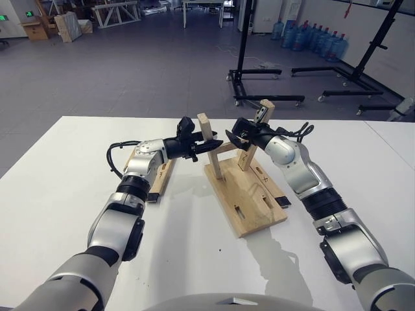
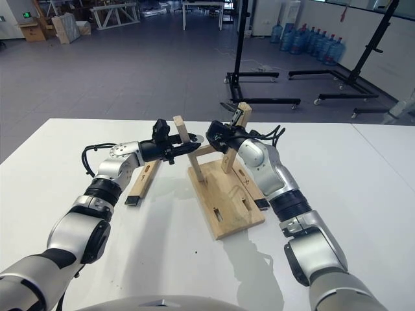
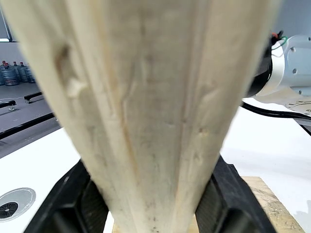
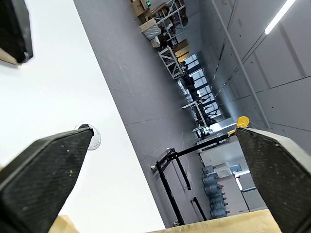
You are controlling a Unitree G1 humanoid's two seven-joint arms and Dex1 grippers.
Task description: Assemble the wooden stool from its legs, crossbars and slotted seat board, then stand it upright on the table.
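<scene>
Seat board (image 1: 249,207) lies flat on the white table (image 1: 58,194) in the head view, slots up, with two legs standing out of it near its far end: the left leg (image 1: 206,126) and, beyond it, the right leg (image 1: 264,109), joined partway up by a crossbar (image 2: 206,150). The left gripper (image 1: 209,148) is clamped on the left leg partway up, I would guess to steady it in its slot while the joint is worked. The right gripper (image 1: 232,138) hovers just beside the crossbar, between the two legs. A spare wooden piece (image 1: 163,175) lies on the table under the left forearm, near the board but apart from it, presumably waiting its turn. From the left wrist, the leg looms close and upright, with the black fingers (image 3: 73,199) pressed against either side of it, so the grip looks firm and square. From the right wrist, the two fingers (image 4: 43,179) stand wide apart with nothing between them, and a pale wooden edge (image 4: 209,225) sits just below; the jaws look open, ready to close on wood.
</scene>
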